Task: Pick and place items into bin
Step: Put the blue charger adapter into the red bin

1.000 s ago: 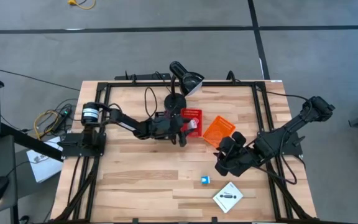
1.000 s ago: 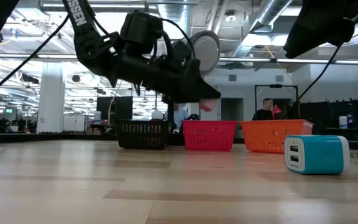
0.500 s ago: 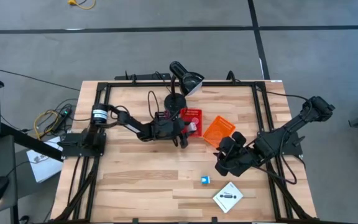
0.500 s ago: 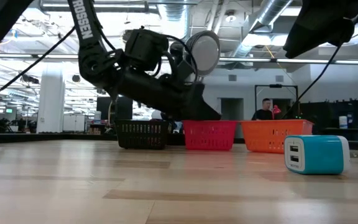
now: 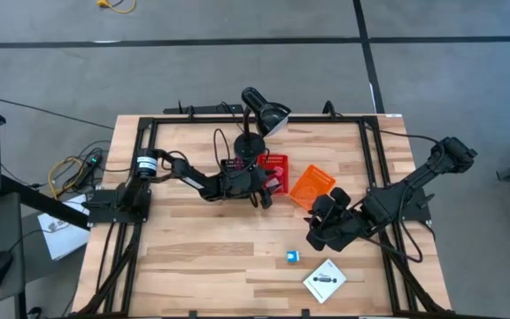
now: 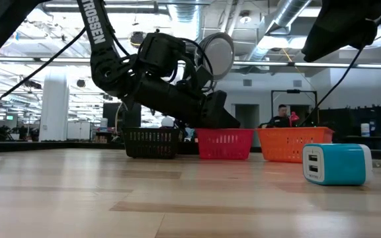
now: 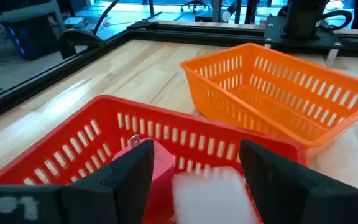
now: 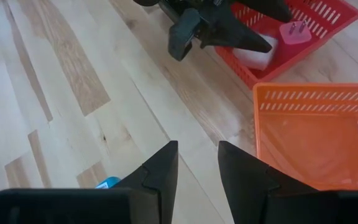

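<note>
My left gripper point(image 5: 266, 184) point(image 7: 197, 168) is open and reaches down into the red basket point(image 7: 135, 140) point(image 5: 274, 165). A white-pink piece point(image 7: 210, 193) point(image 8: 253, 53) sits between its fingers inside the basket, beside a red-pink piece point(image 8: 294, 31) point(image 7: 151, 158). My right gripper point(image 8: 197, 152) point(image 5: 319, 232) is open and hovers over bare table, above the blue cube point(image 5: 292, 257) point(image 6: 336, 164) point(image 8: 107, 182). The white square card point(image 5: 324, 281) lies flat near the table's near edge. Marker does not show; a maroon thing shows partly in the black basket. My left gripper has its open fingers on either side of the white-pink piece point(image 7: 194, 186), slanting down into the red basket from the table's left. A gap shows beside one finger. Whether the other finger point(image 7: 272, 174) touches the piece, I cannot tell.
An orange basket point(image 5: 312, 184) point(image 7: 278, 87) point(image 8: 319, 130) stands right of the red one, and a black basket point(image 6: 152, 142) left of it. The black desk lamp point(image 5: 259, 111) is at the far edge. A black frame point(image 5: 149, 142) rims the table.
My left gripper has come down from above the red basket into it, tipping forward and shifting slightly toward the table's right. The white-pink piece it carried has gone down with it into the basket. My right arm has kept still.
</note>
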